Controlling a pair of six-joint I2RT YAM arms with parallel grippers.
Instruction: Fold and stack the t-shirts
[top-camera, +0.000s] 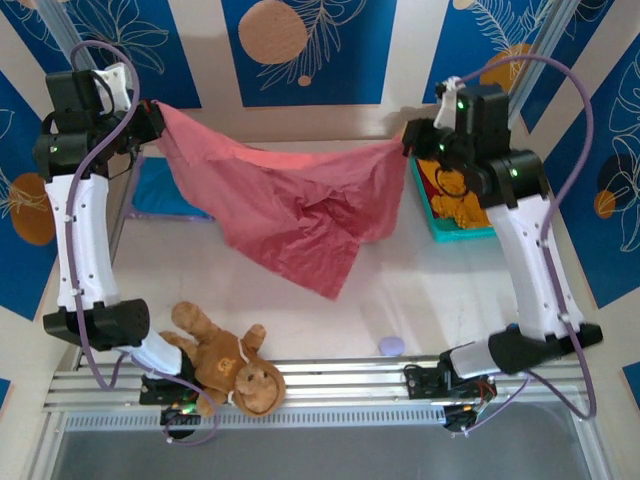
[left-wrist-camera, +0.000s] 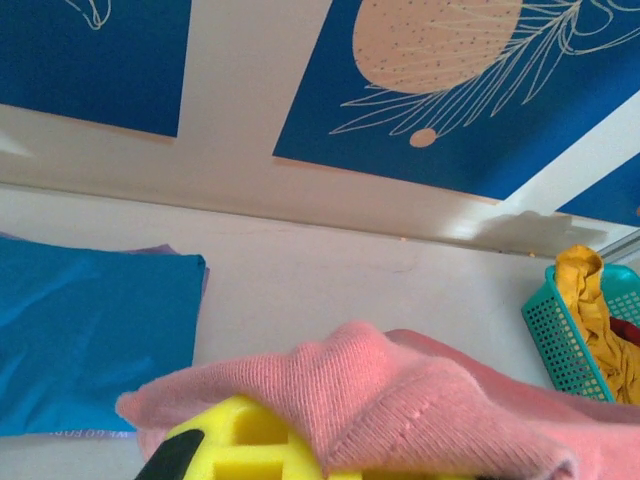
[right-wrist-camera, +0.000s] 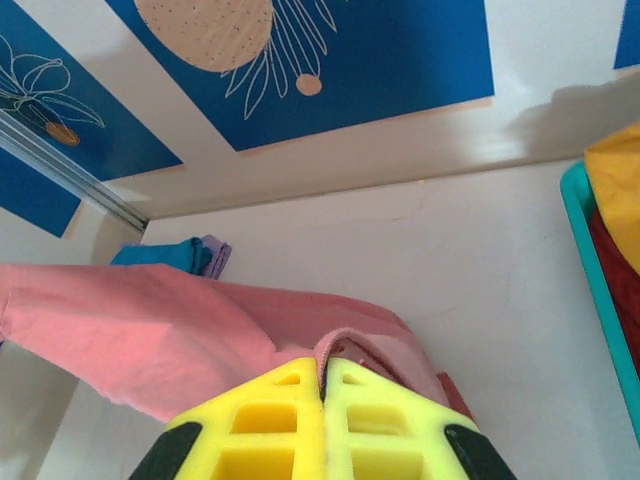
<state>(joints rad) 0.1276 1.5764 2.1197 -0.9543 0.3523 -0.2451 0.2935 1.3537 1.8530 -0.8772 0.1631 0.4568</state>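
**Two grippers are holding a salmon-pink t-shirt (top-camera: 290, 205) stretched in the air above the table (top-camera: 430, 290).**

The left gripper (top-camera: 152, 112) and right gripper (top-camera: 408, 140) are each clamping shut on an upper corner. The cloth is sagging between the fingers, its lowest tip hanging over bare tabletop. A blue t-shirt (top-camera: 160, 190) is lying flat just below the left fingers, by the table's left edge. Beside the right fingers, a teal basket (left-wrist-camera: 560, 345) is holding a mustard-yellow shirt (right-wrist-camera: 615, 170) and a dark red shirt (right-wrist-camera: 618, 270).
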